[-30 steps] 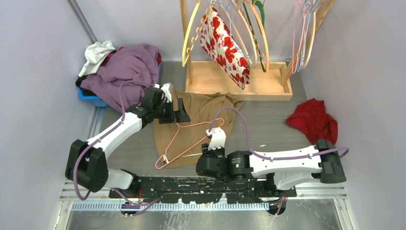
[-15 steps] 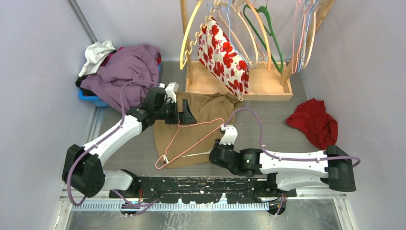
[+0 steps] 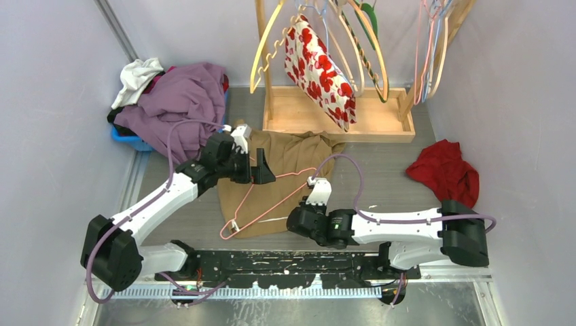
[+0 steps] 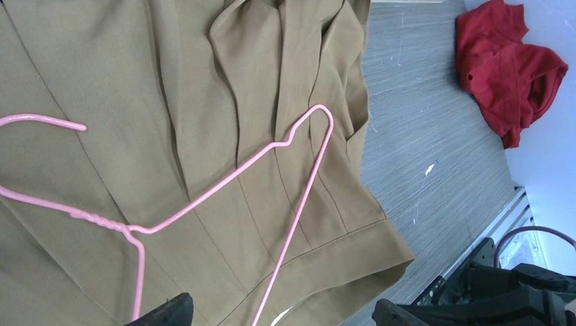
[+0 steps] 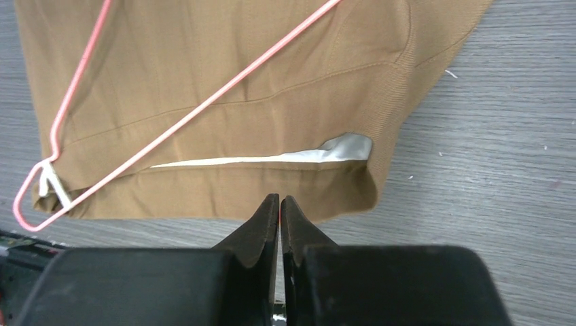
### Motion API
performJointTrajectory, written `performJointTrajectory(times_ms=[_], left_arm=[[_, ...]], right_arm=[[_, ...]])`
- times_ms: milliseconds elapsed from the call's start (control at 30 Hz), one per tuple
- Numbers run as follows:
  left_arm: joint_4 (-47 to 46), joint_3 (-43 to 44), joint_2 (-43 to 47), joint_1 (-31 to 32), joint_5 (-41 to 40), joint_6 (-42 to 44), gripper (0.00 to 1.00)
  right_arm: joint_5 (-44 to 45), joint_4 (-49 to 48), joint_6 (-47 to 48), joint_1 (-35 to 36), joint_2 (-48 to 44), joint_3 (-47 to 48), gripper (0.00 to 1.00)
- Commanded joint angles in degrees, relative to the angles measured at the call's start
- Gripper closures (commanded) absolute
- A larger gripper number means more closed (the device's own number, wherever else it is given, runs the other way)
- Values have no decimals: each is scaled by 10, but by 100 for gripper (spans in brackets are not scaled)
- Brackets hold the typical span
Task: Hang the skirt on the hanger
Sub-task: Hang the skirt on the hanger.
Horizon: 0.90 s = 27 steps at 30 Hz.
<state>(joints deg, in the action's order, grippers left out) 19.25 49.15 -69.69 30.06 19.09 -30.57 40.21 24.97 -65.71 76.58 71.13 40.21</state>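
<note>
A brown skirt [image 3: 289, 151] lies flat on the table, with a thin pink hanger [image 3: 268, 198] resting on top of it. My left gripper [image 3: 261, 171] hovers open over the skirt's upper left part, near the hanger's hook. In the left wrist view its wide-apart fingertips [image 4: 166, 314] frame the skirt [image 4: 204, 95] and the hanger [image 4: 227, 182]. My right gripper [image 3: 293, 223] is at the skirt's near edge. In the right wrist view it [image 5: 280, 200] is shut just over the hem of the skirt [image 5: 238, 75], with nothing visible between its fingers; the hanger [image 5: 170, 128] lies beyond.
A wooden rack [image 3: 339, 112] at the back holds several hangers and a red-and-white floral garment [image 3: 319, 64]. A pile of purple and white clothes [image 3: 176, 102] fills a blue bin at back left. A red cloth [image 3: 445, 170] lies at the right, also in the left wrist view [image 4: 509, 68].
My right gripper has closed and its wrist has shifted right, then back left, at the skirt's near edge. The left gripper edged slightly toward the near side. The hangers on the rack sway.
</note>
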Motion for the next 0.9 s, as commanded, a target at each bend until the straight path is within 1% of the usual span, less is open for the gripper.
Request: performJointTrajectory(times_ms=[0,133,400,567,867], left_arm=[[-38,0,-14,3,5,16,0],[-59,-11,-26,3,15,10,1],[-64,-11,-26,3,13,8,1],[-67,-10,-47,3,12,9,1],[-70,-10,-52,3,12,11,1]], right_arm=[[18,0,-21,-23,15,0,89],[5,-17,-17,-47,8,-24,89],[-13,-35,18,-91,-6,-33,81],[-25,-58,30,-93,-3,-30,77],[-36,-83,39,-93,24,-22,76]])
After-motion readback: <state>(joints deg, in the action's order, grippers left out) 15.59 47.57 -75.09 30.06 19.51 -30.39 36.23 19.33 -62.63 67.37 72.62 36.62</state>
